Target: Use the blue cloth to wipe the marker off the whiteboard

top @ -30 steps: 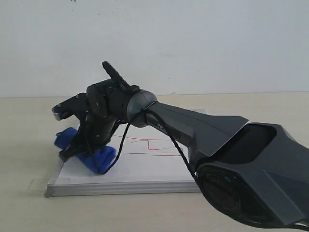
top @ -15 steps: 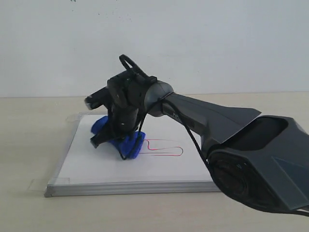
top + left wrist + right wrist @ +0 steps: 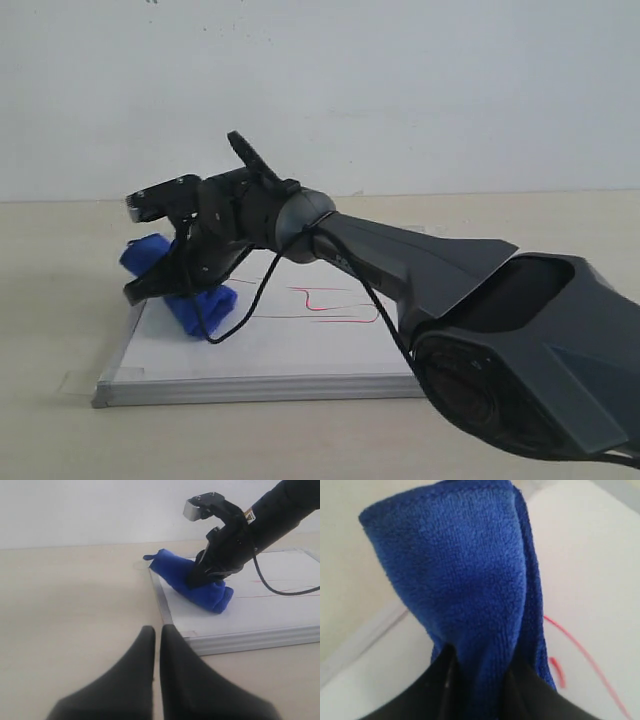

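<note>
The whiteboard [image 3: 300, 352] lies flat on the beige table, silver frame toward the camera. Red marker lines [image 3: 335, 306] run across its middle. My right gripper [image 3: 168, 285] is shut on the blue cloth [image 3: 205, 308] and presses it onto the board's left edge, with one end of the roll sticking out over the frame. In the right wrist view the cloth [image 3: 465, 575] fills the gap between the fingers of the right gripper [image 3: 480, 666], and a red marker stroke [image 3: 580, 655] sits just beside it. My left gripper [image 3: 157, 631] hangs shut over the table, short of the board's corner [image 3: 200, 642].
Clear tape [image 3: 85, 382] holds the board's front left corner to the table. A black cable [image 3: 240, 315] loops from the right wrist down over the board. The right arm's big dark body [image 3: 520, 340] covers the board's right side. A white wall stands behind.
Half a second ago the right gripper and cloth were nearer the board's middle, beside the red loop. They have swept back left to the board's edge, about where they were a second ago.
</note>
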Available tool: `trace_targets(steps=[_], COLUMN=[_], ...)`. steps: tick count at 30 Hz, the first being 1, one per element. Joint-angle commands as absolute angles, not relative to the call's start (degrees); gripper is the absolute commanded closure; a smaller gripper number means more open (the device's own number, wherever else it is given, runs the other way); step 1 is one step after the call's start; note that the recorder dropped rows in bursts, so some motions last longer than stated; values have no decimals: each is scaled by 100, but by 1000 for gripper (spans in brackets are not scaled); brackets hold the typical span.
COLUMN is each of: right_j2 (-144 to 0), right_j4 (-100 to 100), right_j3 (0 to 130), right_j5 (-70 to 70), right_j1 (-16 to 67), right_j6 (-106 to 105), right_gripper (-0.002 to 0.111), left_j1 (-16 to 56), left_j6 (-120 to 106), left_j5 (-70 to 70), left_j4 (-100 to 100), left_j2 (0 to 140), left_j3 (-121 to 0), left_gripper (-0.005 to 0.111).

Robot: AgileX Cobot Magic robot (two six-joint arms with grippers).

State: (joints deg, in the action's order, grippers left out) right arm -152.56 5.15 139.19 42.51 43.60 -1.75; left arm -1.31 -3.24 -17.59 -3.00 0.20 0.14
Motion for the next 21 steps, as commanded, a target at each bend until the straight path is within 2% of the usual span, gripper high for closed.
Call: trace_targets(steps=[1, 4, 7, 12, 17, 21], right_j2=[-15267, -15267, -15267, -15474, -15612, -15589], right_j4=[-871, -994, -564, 357, 2263, 2152], right_j3=[13890, 13890, 13890, 13890, 13890, 13911], right_j5=[4120, 3871, 3745, 3655, 3642, 3659], right_j1=[4107, 3949, 3934, 3995, 4021, 4054], right_j6=[1170, 1957, 1812, 604, -1252, -1318], right_gripper=[109, 109, 109, 109, 109, 109], left_j1=[-147, -147, -147, -147, -147, -147], left_j6=[-352, -352, -352, -352, -352, -352], left_j5=[-1693, -1693, -1693, -1693, -1693, -1693], left_j4=[-312, -312, -312, -312, -312, -312], left_j2=[0, 0, 0, 0, 0, 0], left_j3=[0, 0, 0, 0, 0, 0], left_gripper=[103, 103, 103, 103, 103, 103])
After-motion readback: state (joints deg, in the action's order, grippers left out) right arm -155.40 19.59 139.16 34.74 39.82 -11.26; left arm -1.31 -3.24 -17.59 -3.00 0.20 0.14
